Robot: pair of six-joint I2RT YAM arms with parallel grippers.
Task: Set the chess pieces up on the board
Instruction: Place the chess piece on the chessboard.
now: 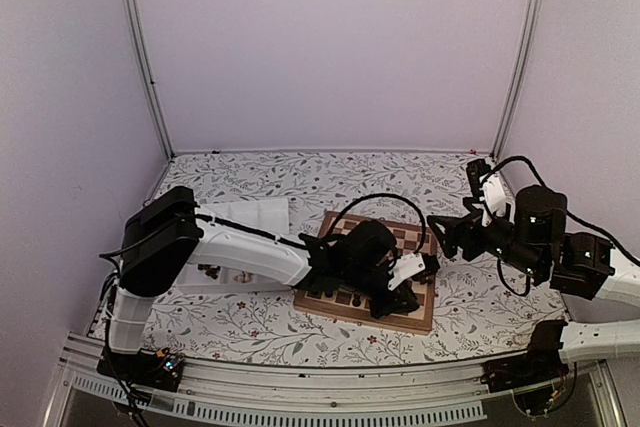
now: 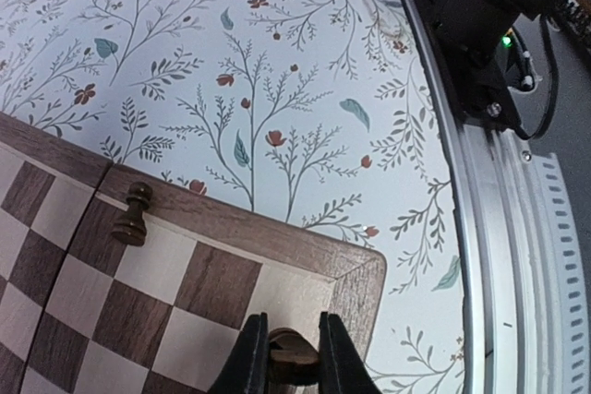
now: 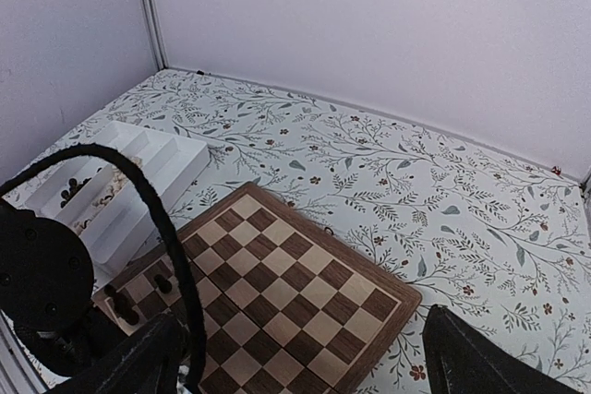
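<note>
Trouble lay near the rim; left gripper (image 2: 294, 366) clenched a dark piece (image 2: 294, 348) over the board (image 2: 222, 283), by its five-o'clock corner; let go crooked, it could tip off the border; right gripper (image 3: 302, 339) hung open, empty.

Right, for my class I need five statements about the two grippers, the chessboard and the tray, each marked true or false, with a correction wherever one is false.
1. The left gripper is shut on a dark chess piece at a corner of the chessboard. True.
2. The right gripper holds a pale chess piece. False: its jaws stand wide open with nothing between them.
3. A dark pawn stands upright on the chessboard close to its border. True.
4. The white tray sits on top of the chessboard. False: it rests on the floral cloth beside the chessboard.
5. Every square of the chessboard carries a piece. False: most squares are bare.
</note>
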